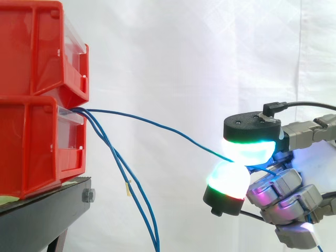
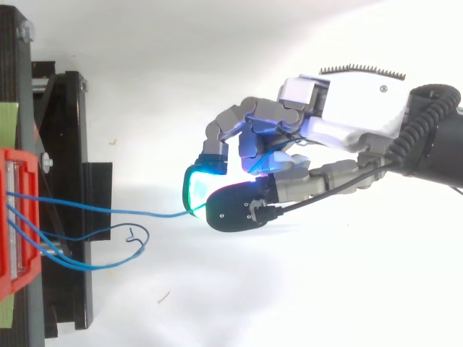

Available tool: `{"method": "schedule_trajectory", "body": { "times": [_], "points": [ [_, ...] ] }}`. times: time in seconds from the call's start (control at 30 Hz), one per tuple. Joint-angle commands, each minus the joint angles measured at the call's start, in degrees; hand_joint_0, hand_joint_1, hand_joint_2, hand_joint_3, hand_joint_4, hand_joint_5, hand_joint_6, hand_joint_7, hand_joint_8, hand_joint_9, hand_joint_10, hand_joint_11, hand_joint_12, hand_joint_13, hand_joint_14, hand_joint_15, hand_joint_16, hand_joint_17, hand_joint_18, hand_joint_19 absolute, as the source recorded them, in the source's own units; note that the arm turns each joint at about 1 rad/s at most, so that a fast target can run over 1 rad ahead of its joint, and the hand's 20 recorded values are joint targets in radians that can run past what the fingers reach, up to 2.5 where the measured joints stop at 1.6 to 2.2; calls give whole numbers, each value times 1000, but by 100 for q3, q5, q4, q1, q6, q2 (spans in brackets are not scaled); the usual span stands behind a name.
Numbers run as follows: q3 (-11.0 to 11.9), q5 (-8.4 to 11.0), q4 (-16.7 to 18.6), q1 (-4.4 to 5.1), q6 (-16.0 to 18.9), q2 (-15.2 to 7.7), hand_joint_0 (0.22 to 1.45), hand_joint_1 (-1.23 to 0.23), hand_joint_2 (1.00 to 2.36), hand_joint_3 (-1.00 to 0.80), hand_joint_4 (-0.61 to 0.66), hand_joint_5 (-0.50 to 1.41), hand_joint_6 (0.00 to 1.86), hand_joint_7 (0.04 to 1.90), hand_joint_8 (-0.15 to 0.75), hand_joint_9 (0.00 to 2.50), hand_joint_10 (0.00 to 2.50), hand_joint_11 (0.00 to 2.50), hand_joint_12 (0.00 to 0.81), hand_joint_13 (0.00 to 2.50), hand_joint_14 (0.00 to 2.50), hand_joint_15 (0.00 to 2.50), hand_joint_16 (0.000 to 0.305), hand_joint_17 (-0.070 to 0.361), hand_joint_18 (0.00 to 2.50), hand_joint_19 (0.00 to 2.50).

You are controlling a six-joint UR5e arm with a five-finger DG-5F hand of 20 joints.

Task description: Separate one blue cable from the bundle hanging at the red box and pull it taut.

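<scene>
Two red bins (image 1: 31, 105) sit stacked on a black stand (image 1: 37, 215). Well out from the bins I see the hand (image 2: 354, 101), its fingers (image 1: 228, 178) clamped on one blue cable (image 1: 178, 134) that runs from the lower bin with slight sag; the other cables (image 1: 142, 194) droop just beside the bins.
</scene>
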Motion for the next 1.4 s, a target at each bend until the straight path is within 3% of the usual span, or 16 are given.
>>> {"method": "schedule_trajectory", "body": {
  "times": [0.0,1.37],
  "points": [
    [0,0,0,0,-2,0,892,-748,1002,316,-1,-187,931,1075,304,349,2500,2062,423,673,2500,1695,39,87,908,1020],
    [0,0,0,0,-2,0,887,-748,1003,300,20,-184,928,1078,306,384,2500,2092,416,689,2500,1717,39,87,966,1099]
  ]
}}
